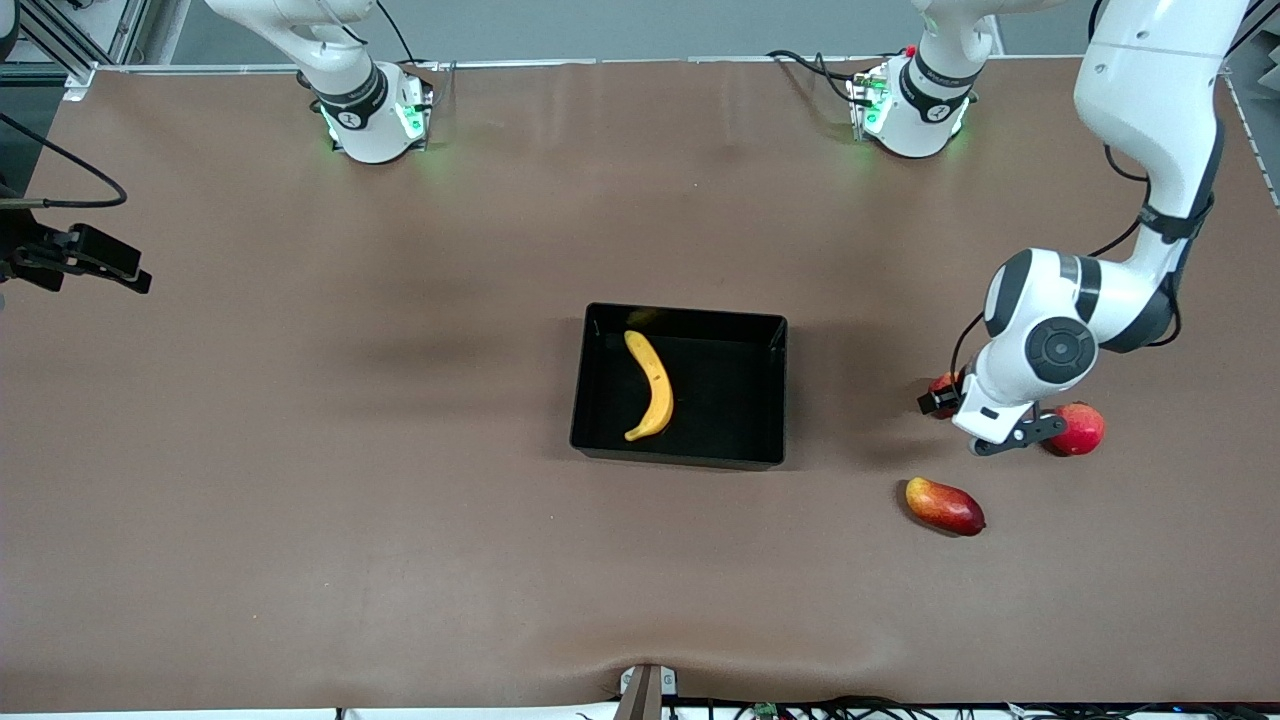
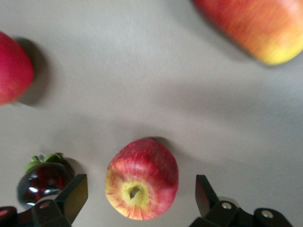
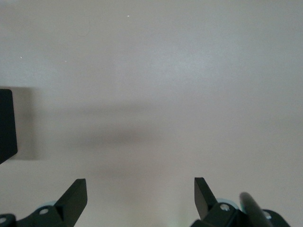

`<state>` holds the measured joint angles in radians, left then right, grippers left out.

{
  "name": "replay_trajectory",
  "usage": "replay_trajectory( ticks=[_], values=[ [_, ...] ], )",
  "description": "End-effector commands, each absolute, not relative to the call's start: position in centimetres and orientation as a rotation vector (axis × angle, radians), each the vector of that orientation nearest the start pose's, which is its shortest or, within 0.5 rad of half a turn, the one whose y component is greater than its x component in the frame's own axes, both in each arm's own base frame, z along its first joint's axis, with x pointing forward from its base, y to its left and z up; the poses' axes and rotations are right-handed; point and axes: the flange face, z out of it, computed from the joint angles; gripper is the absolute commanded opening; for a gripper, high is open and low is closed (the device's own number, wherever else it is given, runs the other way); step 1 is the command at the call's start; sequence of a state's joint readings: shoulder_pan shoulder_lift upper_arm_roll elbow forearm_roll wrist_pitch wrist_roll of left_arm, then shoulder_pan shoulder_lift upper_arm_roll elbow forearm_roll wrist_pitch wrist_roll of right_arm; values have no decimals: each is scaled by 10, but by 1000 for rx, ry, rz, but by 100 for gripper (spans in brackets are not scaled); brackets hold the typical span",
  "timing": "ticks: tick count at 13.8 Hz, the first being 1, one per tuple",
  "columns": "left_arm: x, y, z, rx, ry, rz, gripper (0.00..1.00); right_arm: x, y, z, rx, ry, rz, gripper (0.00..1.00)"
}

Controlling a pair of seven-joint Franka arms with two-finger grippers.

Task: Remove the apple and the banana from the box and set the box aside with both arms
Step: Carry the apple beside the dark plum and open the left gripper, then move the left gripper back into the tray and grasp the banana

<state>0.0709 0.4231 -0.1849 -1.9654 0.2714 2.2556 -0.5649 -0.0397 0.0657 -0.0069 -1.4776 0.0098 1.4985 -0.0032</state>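
Observation:
The black box [image 1: 770, 440] sits mid-table with the yellow banana [image 1: 652, 385] lying in it. The red apple [image 2: 142, 178] with its yellowish stem dimple lies on the table directly under my left gripper [image 2: 140, 189], between its open fingers and untouched. In the front view my left gripper [image 1: 1010, 437] hangs low over the fruits at the left arm's end, and only a red edge of the apple [image 1: 942, 383] shows past the wrist. My right gripper [image 1: 125, 275] waits open and empty [image 3: 140, 191] over bare table at the right arm's end.
A red-yellow mango [image 1: 945, 505] [image 2: 255, 26] lies nearer the front camera than the apple. A larger pinkish-red fruit [image 1: 1078, 428] [image 2: 12, 68] sits beside the left gripper. A small dark fruit with green leaves [image 2: 43, 178] lies close to one left finger.

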Motion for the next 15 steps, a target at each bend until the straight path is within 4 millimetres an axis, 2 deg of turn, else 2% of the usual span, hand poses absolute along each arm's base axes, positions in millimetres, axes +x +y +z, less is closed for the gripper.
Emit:
replay_trajectory(
  ticks=[1, 3, 4, 6, 8, 10, 15],
  values=[
    [600, -89, 313, -2949, -344, 49, 100, 569, -28, 627, -3136, 60, 77, 100],
    [605, -135, 350, -2971, -291, 51, 100, 569, -28, 627, -3136, 60, 77, 100],
    [604, -166, 365, -2983, -276, 48, 100, 569, -28, 627, -3136, 60, 77, 100],
    [592, -231, 373, -3009, -325, 22, 100, 569, -28, 627, -3136, 62, 77, 100],
    [576, -301, 360, -3028, -259, 18, 100, 569, -28, 627, -3136, 62, 79, 100],
    [562, -354, 339, -3045, -156, 39, 100, 569, -28, 626, -3136, 62, 79, 100],
    [563, -440, 292, -3076, -91, 15, 100, 570, -28, 624, -3135, 62, 86, 100]
  ],
)
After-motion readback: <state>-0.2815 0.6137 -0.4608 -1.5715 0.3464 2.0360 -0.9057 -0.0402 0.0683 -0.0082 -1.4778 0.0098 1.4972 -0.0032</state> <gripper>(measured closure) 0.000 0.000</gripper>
